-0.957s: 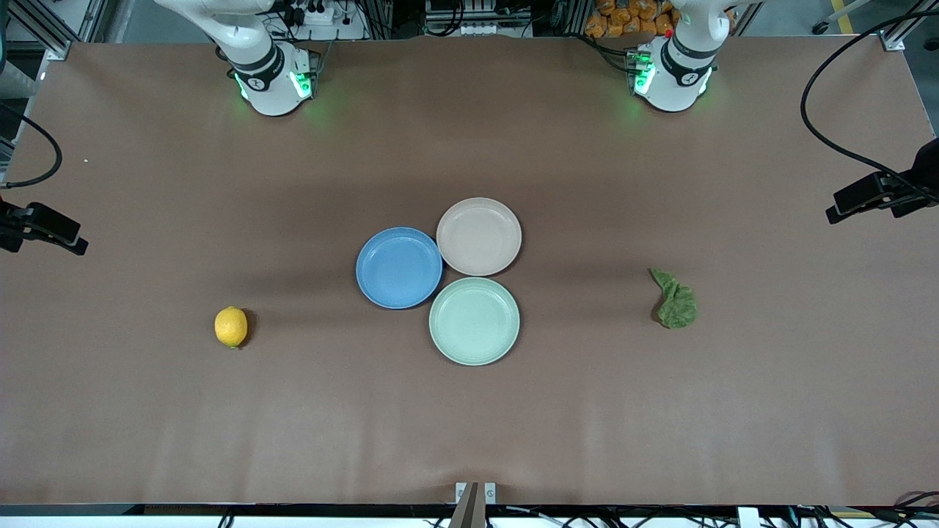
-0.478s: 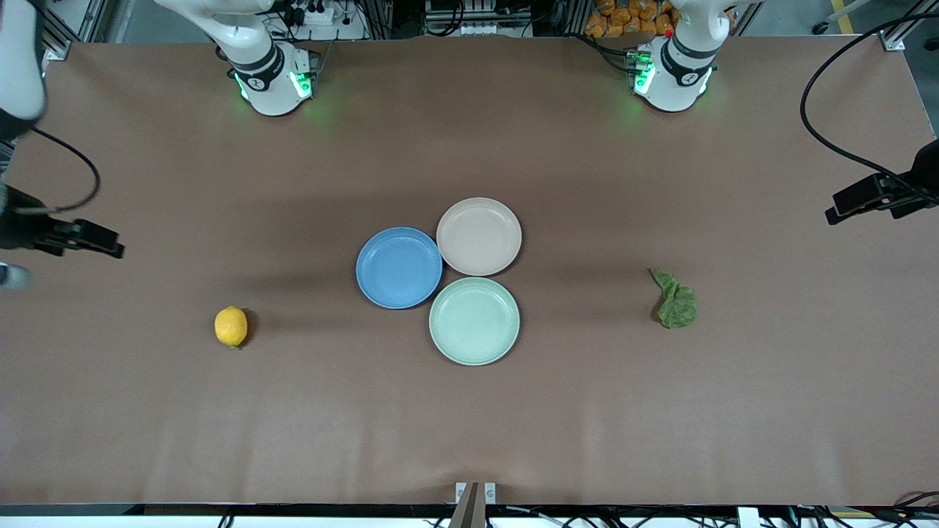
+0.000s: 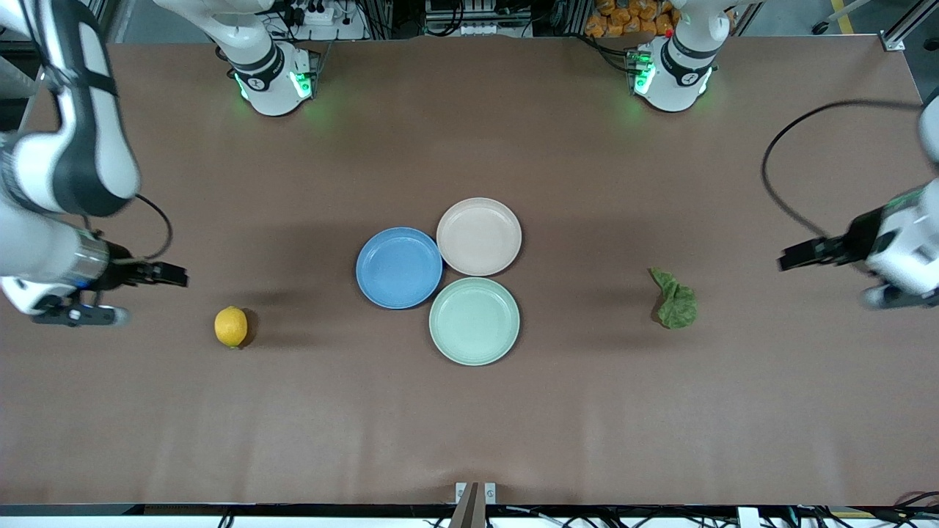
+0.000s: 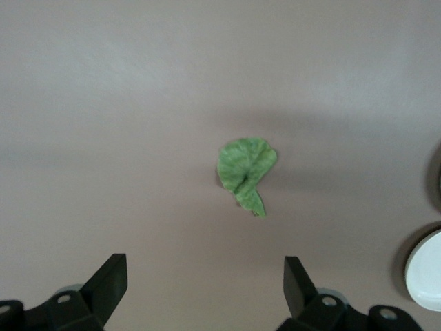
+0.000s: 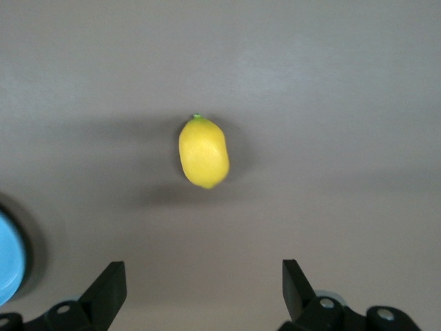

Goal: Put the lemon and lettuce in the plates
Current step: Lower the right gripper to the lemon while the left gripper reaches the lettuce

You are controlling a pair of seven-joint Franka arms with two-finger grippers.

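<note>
The yellow lemon [image 3: 231, 326] lies on the table toward the right arm's end and shows in the right wrist view [image 5: 203, 152]. The green lettuce [image 3: 675, 301] lies toward the left arm's end and shows in the left wrist view [image 4: 244, 169]. The blue plate [image 3: 398, 268] and the beige-pink plate [image 3: 479, 236] sit empty at the table's middle, touching. My right gripper [image 3: 73, 315] [image 5: 203, 293] hangs open and empty, short of the lemon. My left gripper [image 3: 899, 297] [image 4: 205, 289] hangs open and empty, short of the lettuce.
A pale mint-green plate [image 3: 474, 320] sits empty against the other two, nearer the front camera. The blue plate's edge [image 5: 8, 258] shows in the right wrist view. A pale plate's rim [image 4: 426, 272] shows in the left wrist view. Brown table surrounds everything.
Both arms have swung in from the table's ends, the right one toward the lemon and the left one toward the lettuce. The lemon, lettuce and plates have not moved.
</note>
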